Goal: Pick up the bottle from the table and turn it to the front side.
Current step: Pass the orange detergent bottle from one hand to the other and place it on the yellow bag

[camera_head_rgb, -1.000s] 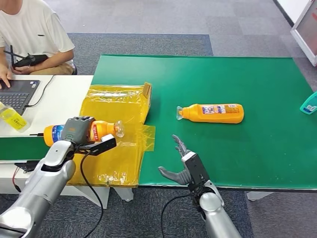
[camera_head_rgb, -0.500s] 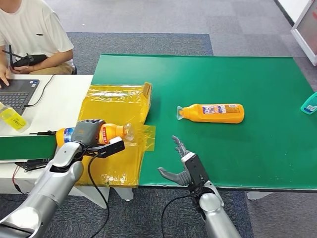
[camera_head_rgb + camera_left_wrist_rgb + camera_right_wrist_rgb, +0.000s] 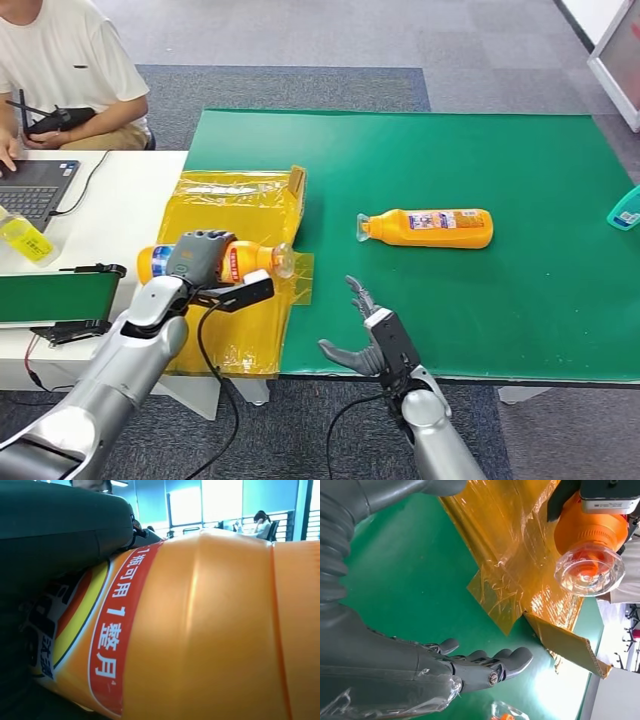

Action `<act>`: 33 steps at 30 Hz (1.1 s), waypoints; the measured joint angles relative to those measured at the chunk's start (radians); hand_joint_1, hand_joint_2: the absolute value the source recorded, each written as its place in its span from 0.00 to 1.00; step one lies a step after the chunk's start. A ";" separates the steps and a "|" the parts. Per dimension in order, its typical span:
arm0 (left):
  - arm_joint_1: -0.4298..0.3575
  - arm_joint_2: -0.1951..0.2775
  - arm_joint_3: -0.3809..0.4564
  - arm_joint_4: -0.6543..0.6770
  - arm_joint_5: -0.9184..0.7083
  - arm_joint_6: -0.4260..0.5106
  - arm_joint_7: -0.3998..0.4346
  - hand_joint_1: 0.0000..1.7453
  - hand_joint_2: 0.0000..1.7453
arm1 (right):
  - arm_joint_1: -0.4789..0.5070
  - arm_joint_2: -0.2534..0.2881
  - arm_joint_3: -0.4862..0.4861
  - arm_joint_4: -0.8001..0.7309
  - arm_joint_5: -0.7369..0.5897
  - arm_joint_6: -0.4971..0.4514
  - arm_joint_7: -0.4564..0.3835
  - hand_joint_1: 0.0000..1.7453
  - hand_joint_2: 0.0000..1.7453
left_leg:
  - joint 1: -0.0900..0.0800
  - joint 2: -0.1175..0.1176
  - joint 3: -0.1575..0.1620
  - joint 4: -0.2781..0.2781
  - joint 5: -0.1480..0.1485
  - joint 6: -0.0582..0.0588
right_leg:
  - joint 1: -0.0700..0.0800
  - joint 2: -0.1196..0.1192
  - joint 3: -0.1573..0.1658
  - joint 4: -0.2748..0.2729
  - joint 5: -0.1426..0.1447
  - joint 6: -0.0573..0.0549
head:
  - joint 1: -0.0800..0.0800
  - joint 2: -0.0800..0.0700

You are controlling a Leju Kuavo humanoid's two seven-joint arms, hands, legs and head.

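My left hand (image 3: 198, 255) is wrapped around the middle of an orange bottle (image 3: 245, 259), fingers closed over its label. The bottle is held lying on its side, above the flattened yellow cardboard box (image 3: 241, 205) covered in clear film; its clear cap (image 3: 284, 260) points toward the green mat (image 3: 468, 300), its base toward the white table (image 3: 124, 210). In the left wrist view the bottle's orange body and red label band (image 3: 113, 630) sit right against the lens, with my dark fingers (image 3: 56, 530) curving over it. My left arm (image 3: 113, 370) reaches up and forward from the lower left, a black cable looping beneath it.

My right hand (image 3: 362, 335) holds nothing. Its fingers are spread and slightly curled, the thumb pointing out to the side. It sits at the near edge of the green mat. The right wrist view shows these fingers (image 3: 486, 665) extended over the mat, with the cap (image 3: 590, 567) of the held bottle seen end-on beyond the film.

A second orange bottle (image 3: 430, 228) lies on its side on the mat, well apart from both hands, its cap toward the box. A person (image 3: 68, 70) sits at the far left beside a laptop (image 3: 34, 190).
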 joint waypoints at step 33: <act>-0.035 -0.079 -0.023 0.190 -0.005 0.077 0.008 1.00 1.00 | -0.016 -0.005 0.005 0.054 -0.002 0.012 -0.025 0.00 1.00 | 0.000 0.000 -0.001 0.000 0.000 0.000 | 0.000 0.000 0.000 0.000 0.000 0.000 | 0.000 0.000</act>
